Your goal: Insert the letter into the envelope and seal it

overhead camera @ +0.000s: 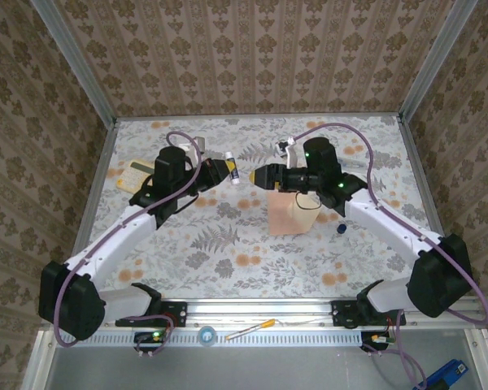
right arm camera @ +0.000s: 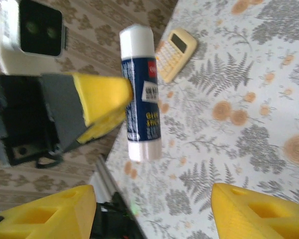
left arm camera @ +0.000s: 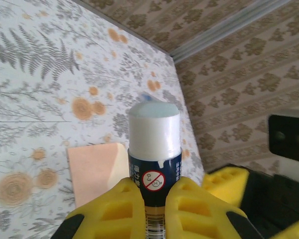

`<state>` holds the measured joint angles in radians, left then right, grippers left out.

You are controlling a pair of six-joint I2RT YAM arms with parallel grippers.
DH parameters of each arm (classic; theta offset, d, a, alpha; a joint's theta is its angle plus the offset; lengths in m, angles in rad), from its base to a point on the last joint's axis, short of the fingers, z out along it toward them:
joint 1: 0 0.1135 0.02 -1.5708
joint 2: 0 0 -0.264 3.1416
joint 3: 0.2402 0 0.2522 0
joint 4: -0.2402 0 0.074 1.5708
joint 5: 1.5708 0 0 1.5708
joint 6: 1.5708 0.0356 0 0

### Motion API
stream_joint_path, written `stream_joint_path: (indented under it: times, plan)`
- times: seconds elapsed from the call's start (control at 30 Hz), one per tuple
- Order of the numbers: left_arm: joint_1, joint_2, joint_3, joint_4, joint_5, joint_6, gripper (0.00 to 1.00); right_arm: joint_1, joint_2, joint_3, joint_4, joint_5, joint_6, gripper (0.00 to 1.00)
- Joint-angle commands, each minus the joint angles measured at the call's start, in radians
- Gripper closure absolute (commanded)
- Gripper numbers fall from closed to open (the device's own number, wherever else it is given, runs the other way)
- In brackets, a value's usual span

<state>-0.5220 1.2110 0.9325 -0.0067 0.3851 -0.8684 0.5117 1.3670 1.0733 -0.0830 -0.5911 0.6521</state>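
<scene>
One glue stick (overhead camera: 233, 169) is clamped around its middle between the closed yellow fingers of the left gripper (overhead camera: 221, 171), which holds it in the air above the middle of the bench (overhead camera: 228, 260). On the left wrist camera its white end points up and away. The right gripper (overhead camera: 260, 175) faces it from just beside. Its two fingers are spread wide with nothing between them, and the stick hangs ahead of that gap, apart from both. One pink sheet (overhead camera: 291, 218) lies flat on the bench right of centre, its far edge under the right arm. Whether it is the envelope or the letter I cannot tell. One cream calculator (overhead camera: 138, 175) lies at the bench's left side, beside the left arm. One small dark-blue thing (overhead camera: 342, 230) sits just right of the sheet, too small to name. One pen-like stick (overhead camera: 250, 329) lies on the near rail between the two arm bases.
</scene>
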Motion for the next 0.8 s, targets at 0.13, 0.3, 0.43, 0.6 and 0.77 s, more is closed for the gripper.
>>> stream_joint_path:
  times: [0.13, 0.3, 0.43, 0.6, 0.77]
  plan:
    - [-0.085, 0.025, 0.123, -0.139, -0.216, 0.054, 0.92, 0.117, 0.05, 0.083, -0.204, 0.261, -0.128, 0.36]
    - [-0.114, 0.032, 0.138, -0.139, -0.263, 0.046, 0.93, 0.157, 0.073, 0.104, -0.174, 0.294, -0.132, 0.36]
    - [-0.116, 0.032, 0.13, -0.122, -0.254, 0.033, 0.93, 0.159, 0.081, 0.11, -0.154, 0.282, -0.132, 0.37]
    - [-0.115, 0.032, 0.12, -0.102, -0.236, 0.017, 0.92, 0.157, 0.092, 0.097, -0.093, 0.234, -0.113, 0.37]
    - [-0.114, 0.032, 0.105, -0.076, -0.217, -0.004, 0.92, 0.15, 0.112, 0.09, -0.027, 0.173, -0.081, 0.38]
